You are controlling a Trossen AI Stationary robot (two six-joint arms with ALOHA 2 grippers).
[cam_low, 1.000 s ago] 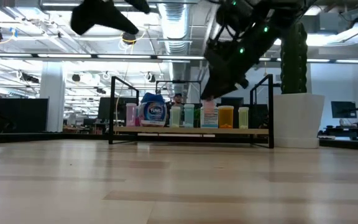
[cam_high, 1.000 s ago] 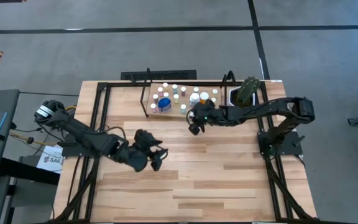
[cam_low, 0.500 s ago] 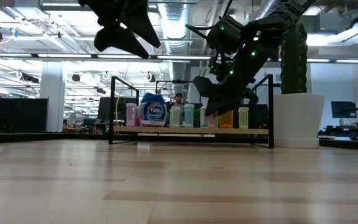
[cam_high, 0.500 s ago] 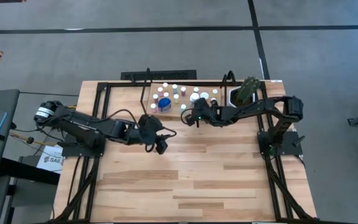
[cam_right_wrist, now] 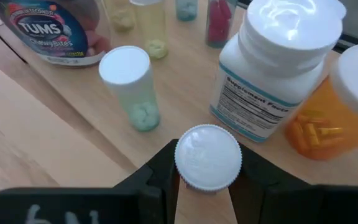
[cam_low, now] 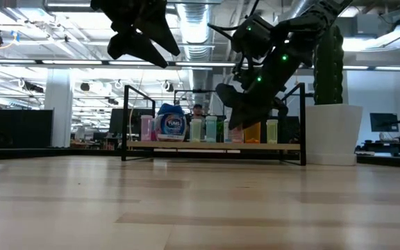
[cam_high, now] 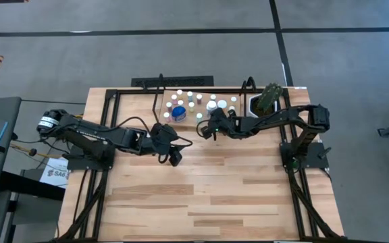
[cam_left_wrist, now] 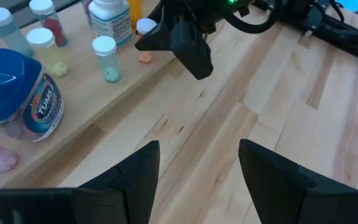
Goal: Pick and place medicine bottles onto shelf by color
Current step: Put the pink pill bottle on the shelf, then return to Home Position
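Two arms are over the table (cam_high: 201,196), and we take them nearest first. Our left gripper (cam_high: 173,156) hangs above bare boards in front of the shelf (cam_low: 214,146), its fingers (cam_left_wrist: 135,174) apart and holding nothing. Further back, our right gripper (cam_right_wrist: 207,186) has its jaws clamped on a small white-capped bottle (cam_right_wrist: 208,157) at the shelf's front edge. Beyond it on the board stand a pale green vial (cam_right_wrist: 131,87), a white supplement bottle (cam_right_wrist: 278,68), an orange bottle (cam_right_wrist: 328,118) and the blue tub (cam_left_wrist: 17,93)
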